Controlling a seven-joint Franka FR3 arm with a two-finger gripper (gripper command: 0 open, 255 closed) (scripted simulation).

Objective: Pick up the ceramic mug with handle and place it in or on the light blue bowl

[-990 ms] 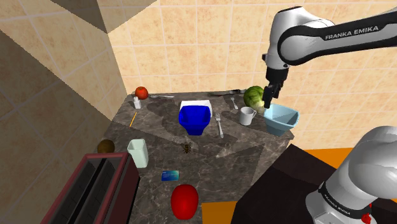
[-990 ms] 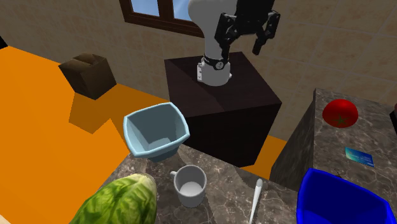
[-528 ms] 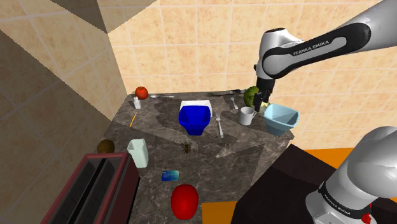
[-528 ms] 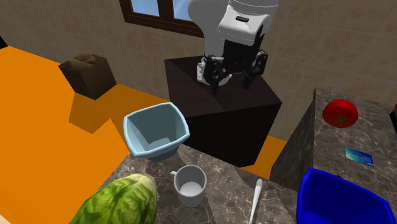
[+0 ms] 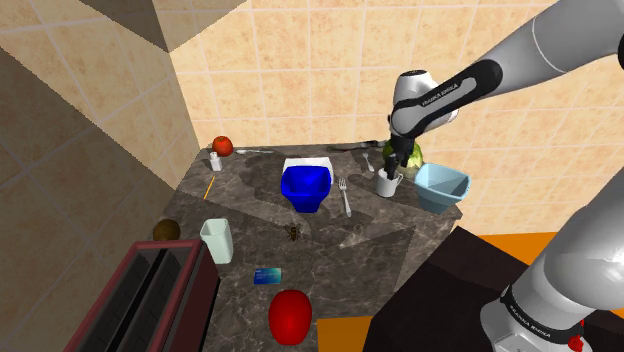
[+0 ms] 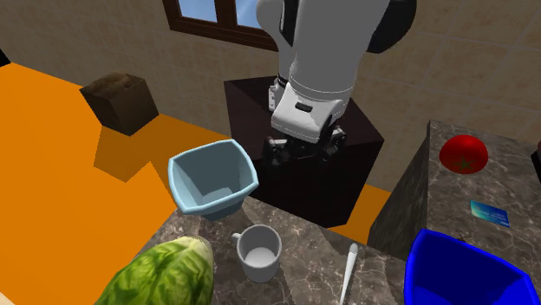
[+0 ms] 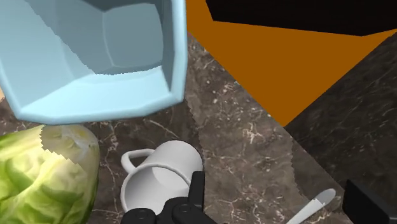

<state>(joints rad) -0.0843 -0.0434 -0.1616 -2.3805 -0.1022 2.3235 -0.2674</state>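
Gripper (image 6: 305, 154) released, jaws apart, hanging above the white mug (image 6: 258, 253). Mug upright on the surface (image 6: 303, 264), beside the light blue bowl (image 6: 208, 204).

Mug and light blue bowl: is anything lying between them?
Nothing: bare dark counter separates the mug and bowl in the wrist view; lettuce sits beside.

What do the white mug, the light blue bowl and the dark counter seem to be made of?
White mug with handle: smooth, even white, perhaps glazed ceramic; plastic is possible. Light blue angular bowl: matte flat facets, plastic or ceramic, unclear. Dark counter: pale veins on brown-black ground, apparently marble.
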